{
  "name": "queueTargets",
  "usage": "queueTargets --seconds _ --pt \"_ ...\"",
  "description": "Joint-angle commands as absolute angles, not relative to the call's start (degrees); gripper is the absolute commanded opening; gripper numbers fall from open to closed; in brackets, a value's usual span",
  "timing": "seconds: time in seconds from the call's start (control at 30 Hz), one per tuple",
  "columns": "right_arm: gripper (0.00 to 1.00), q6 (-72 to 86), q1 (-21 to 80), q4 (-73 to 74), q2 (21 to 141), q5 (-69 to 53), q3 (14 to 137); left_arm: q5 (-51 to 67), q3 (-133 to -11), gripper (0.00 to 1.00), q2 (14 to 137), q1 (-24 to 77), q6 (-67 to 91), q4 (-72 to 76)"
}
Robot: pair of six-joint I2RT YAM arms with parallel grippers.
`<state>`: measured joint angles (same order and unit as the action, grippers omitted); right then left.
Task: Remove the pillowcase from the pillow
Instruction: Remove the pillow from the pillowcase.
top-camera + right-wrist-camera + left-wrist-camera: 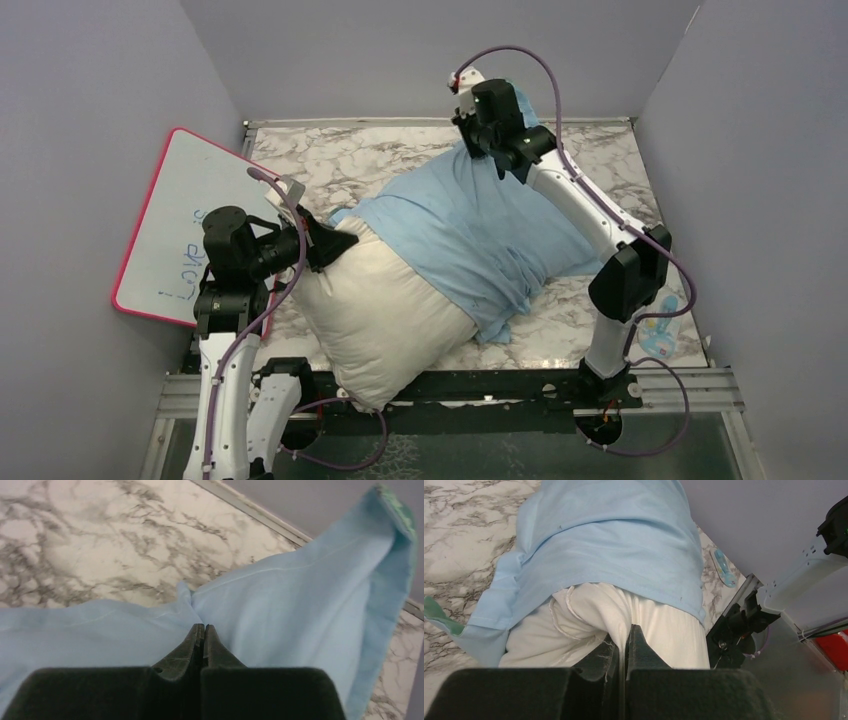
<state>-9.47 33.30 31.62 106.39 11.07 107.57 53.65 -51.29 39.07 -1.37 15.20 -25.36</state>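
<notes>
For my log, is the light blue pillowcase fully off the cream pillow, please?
Partly on: light blue fabric pillowcase covers far part of cream-white pillow; rest bare.

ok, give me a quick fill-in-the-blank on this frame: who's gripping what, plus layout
1. The left gripper is shut on the cream-white ____.
2. The right gripper pinches the far end of the light blue ____.
3. The uncovered cream end lies on the robot's ____ side.
4. The whiteboard leaning at the left wall has a ____ frame.

Missing words: pillow; pillowcase; left; pink.
</notes>
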Motion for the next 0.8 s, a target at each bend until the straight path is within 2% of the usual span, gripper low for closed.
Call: queueTargets --seconds 0.0,0.17,0.27,0.3,0.37,0.57,0.63,0.77 --pt "0.01 -8.14 27.22 27.65 108.33 22.64 109.34 57.08 -51.72 0.0 36.77 -0.8 16.27 -21.58" --pt "0.01 -5.72 24.88 33.29 112.18 22.77 116.59 56.69 -51.67 0.0 36.63 -0.8 15.87 -22.39" --pt "0.01 -4.17 24.87 34.31 110.21 11.8 116.84 56.56 -51.63 0.0 36.79 -0.83 15.73 -22.41" --pt "0.04 -3.53 24.92 34.42 109.26 8.17 116.61 56.61 -51.83 0.0 36.87 -0.8 15.82 -22.41" --pt "0.15 -2.77 24.92 34.35 107.27 1.37 116.39 56.69 -52.18 0.0 36.89 -0.79 15.86 -22.41" --pt "0.63 -2.39 25.92 33.92 103.87 -12.69 114.86 56.76 -52.43 0.0 36.98 -0.79 16.16 -22.4" --pt "0.72 -4.23 26.81 35.63 104.51 -16.19 115.21 56.64 -52.62 0.0 37.13 -0.79 16.26 -22.4" --pt "0.76 -6.41 28.63 42.28 107.89 -16.76 116.99 56.43 -52.97 0.0 37.48 -0.79 16.34 -22.41"
